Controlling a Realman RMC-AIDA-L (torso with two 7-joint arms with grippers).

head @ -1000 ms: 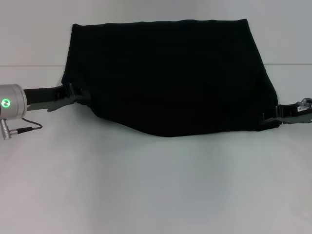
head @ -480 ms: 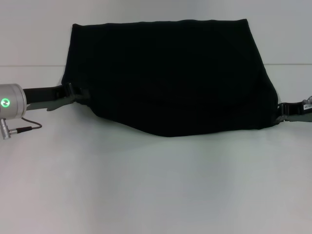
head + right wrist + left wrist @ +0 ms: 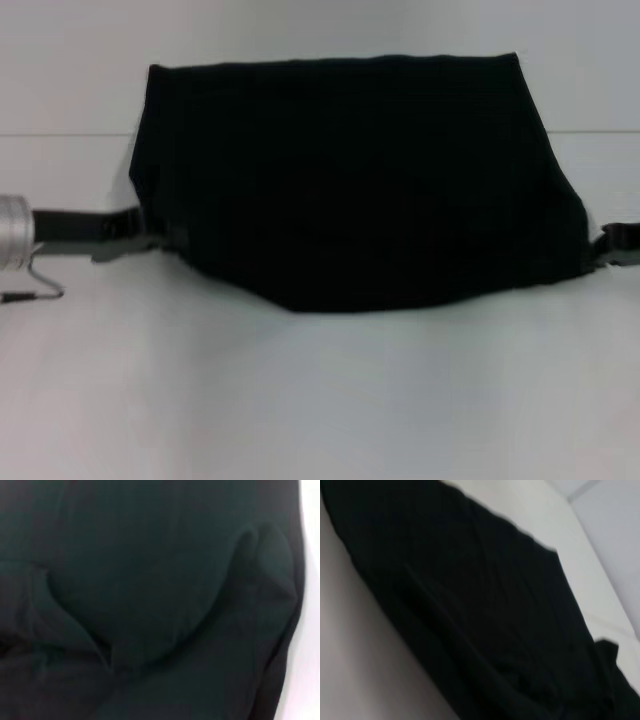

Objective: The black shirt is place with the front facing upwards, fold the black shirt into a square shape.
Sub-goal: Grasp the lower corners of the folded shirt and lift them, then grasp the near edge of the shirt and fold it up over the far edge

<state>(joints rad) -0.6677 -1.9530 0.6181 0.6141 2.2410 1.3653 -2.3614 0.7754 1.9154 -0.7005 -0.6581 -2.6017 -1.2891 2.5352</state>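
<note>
The left gripper [image 3: 150, 232] comes in from nine o'clock in the head view, low over the white table [image 3: 320, 400], its silver wrist cuff at the frame edge with a thin cable looped beneath. Its tip meets the lower left corner of the black shirt [image 3: 350, 180], and the dark fingers merge with the cloth there, so how far the jaws stand apart, or whether they pinch the fabric, cannot be told.

The black shirt fills the middle of the head view as one broad dark shape, narrower along its far edge at twelve o'clock and wider toward the near side. Its near hem sags in a shallow curve toward six o'clock, lowest just left of centre. No lettering or label shows; the surface reads as plain black with faint soft folds. The left wrist view shows the cloth [image 3: 485, 615] draping diagonally across the pale table with long shallow creases. The right wrist view is almost wholly filled by the fabric [image 3: 150, 580], with a rounded bulge and a curved fold, and a strip of white table along one side.

The right gripper [image 3: 610, 245] sits at three o'clock against the shirt's lower right corner, mostly hidden by cloth and the frame edge; its jaw state cannot be told.
</note>
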